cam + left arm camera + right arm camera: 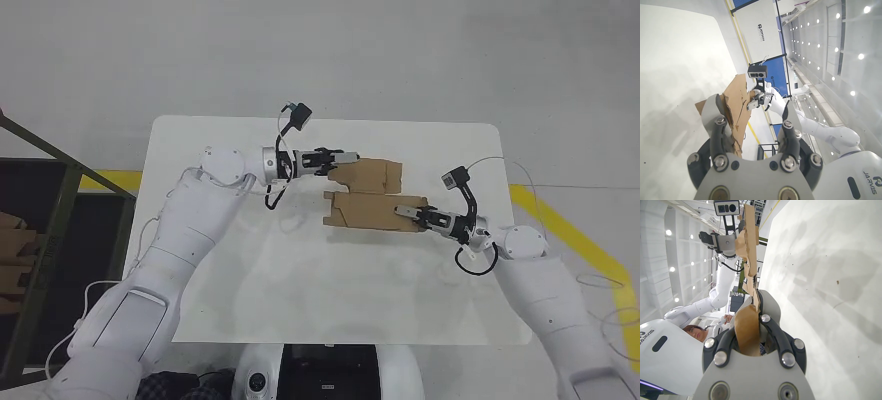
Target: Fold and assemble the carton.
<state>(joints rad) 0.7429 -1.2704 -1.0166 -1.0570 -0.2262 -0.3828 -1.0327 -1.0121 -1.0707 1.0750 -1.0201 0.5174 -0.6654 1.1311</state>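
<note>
A flat brown carton [365, 195] is held a little above the middle of the white table, its panels partly unfolded. My right gripper [405, 212] is shut on the carton's right-hand edge. In the right wrist view the cardboard [747, 325] runs between the fingers [770, 308] of that gripper [756, 306]. My left gripper [343, 158] is at the carton's far left flap. In the left wrist view it [753, 103] stands open, and the carton's torn edge [736, 106] lies against the inside of one finger [715, 108], while the other finger stays apart from it.
The white table [250, 290] has bare surface on all sides of the carton. Left of the table stands a dark rack [40, 240] holding more flat cardboard [12, 245]. Yellow floor lines [560, 225] run past both sides.
</note>
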